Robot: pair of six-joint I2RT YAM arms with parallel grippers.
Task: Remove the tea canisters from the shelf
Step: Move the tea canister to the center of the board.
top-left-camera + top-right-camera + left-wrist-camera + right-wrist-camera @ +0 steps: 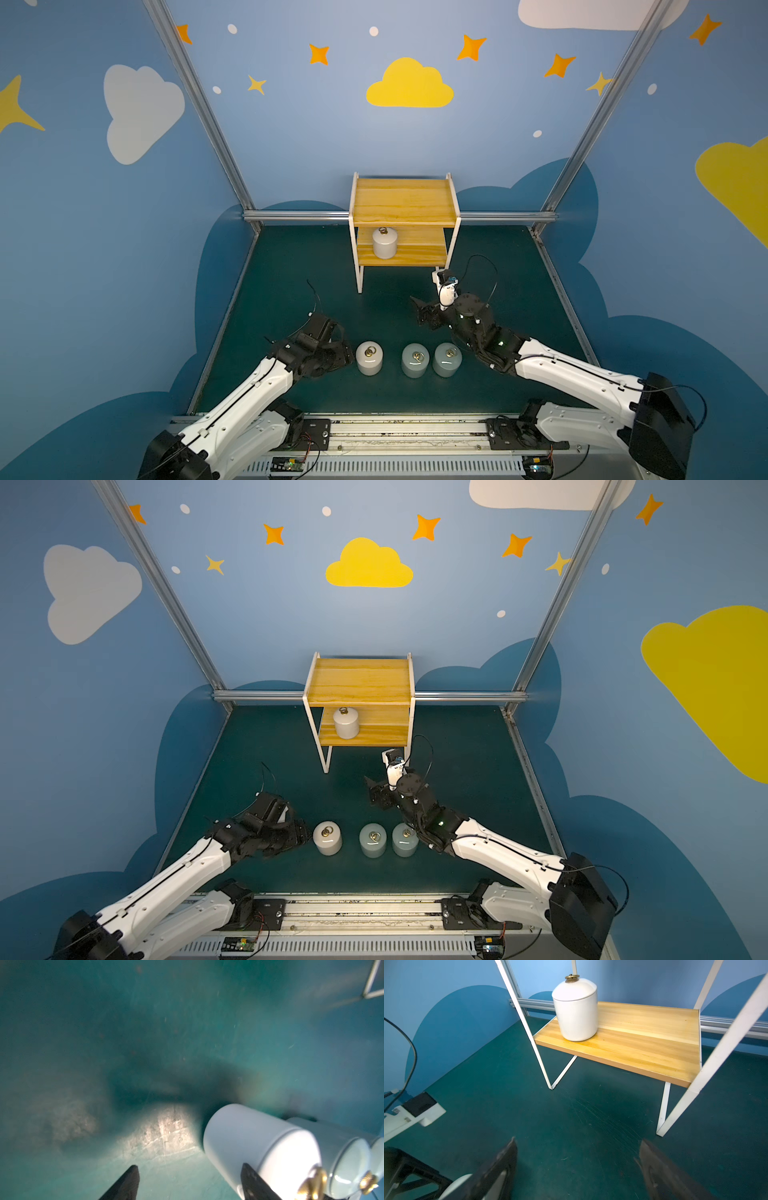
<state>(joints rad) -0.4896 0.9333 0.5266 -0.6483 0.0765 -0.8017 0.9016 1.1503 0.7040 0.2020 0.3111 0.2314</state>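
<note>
On the lower board of the shelf [405, 199] stands a brass-ringed white tea canister [385, 245]. Before the shelf sit a second white canister [369, 359] and two blue-grey canisters [415, 360] [447, 360]; left gripper [189, 1165] and right gripper [578, 1139] spread, empty.

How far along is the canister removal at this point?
Done: a white canister and two blue-grey canisters stand on the table. In hand: nothing; both pairs of jaws are open and empty, the left arm beside that white canister, the right arm facing the shelf. Left: the last white canister, on the shelf's lower board.
</note>
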